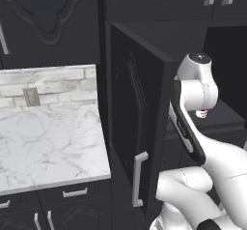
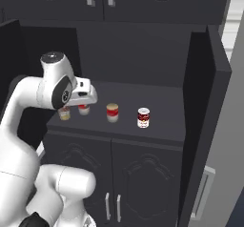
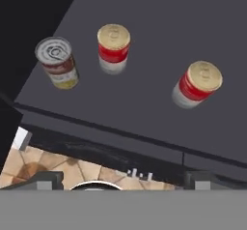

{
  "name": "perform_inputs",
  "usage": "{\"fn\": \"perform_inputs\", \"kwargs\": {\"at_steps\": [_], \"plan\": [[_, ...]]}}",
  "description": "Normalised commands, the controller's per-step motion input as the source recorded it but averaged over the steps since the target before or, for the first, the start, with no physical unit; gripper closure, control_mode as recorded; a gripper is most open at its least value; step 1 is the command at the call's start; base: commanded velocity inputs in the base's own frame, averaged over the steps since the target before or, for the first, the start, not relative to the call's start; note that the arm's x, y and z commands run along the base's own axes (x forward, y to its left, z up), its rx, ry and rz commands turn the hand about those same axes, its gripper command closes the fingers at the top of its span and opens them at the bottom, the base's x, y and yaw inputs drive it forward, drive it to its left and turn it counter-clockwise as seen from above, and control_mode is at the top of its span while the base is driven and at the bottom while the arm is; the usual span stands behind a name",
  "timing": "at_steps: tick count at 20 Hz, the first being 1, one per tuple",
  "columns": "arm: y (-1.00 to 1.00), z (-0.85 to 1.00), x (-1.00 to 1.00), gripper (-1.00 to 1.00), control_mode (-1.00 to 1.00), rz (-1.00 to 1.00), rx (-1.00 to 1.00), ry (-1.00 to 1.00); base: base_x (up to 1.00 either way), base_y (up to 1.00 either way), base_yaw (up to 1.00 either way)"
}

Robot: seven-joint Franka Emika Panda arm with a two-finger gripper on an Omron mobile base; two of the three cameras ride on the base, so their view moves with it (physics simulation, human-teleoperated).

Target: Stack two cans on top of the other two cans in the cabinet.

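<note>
Several red-and-white cans stand upright and apart on the dark shelf [image 2: 157, 102] of the open cabinet. In the right base view they form a row: one can [image 2: 143, 118] at the right, one [image 2: 112, 112] in the middle, one [image 2: 84, 109] further left, and the leftmost [image 2: 65, 114] partly behind my hand. The hand view looks down on three of them: a silver-topped can [image 3: 58, 62], a gold-topped can [image 3: 113, 48] and another [image 3: 198, 84]. My gripper [image 3: 123, 178] hovers above the shelf's front edge, open, with nothing between its fingers.
The cabinet's ornate door [image 1: 140, 122] with its silver bar handle [image 1: 139, 178] stands swung open to the left. The other door [image 2: 209, 116] is open at the right. A marble counter [image 1: 48, 142] lies further left. Closed lower doors [image 2: 114, 183] sit beneath the shelf.
</note>
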Motion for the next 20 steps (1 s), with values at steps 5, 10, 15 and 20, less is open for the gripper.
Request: {"fn": "perform_inputs", "kwargs": {"at_steps": [5,10,15,20], "plan": [[0.00,0.00,0.00,-1.00,-1.00,0.31,0.03,-0.08,0.00,0.00,0.00],[0.00,-0.01,0.00,-1.00,-1.00,0.29,0.07,-0.01,0.00,0.00,0.00],[0.07,-0.04,0.00,-1.00,-1.00,0.16,0.07,-0.01,0.00,0.00,0.00],[0.21,-0.08,0.00,-1.00,-1.00,-0.03,0.05,-0.05,0.00,0.00,0.00]]}}
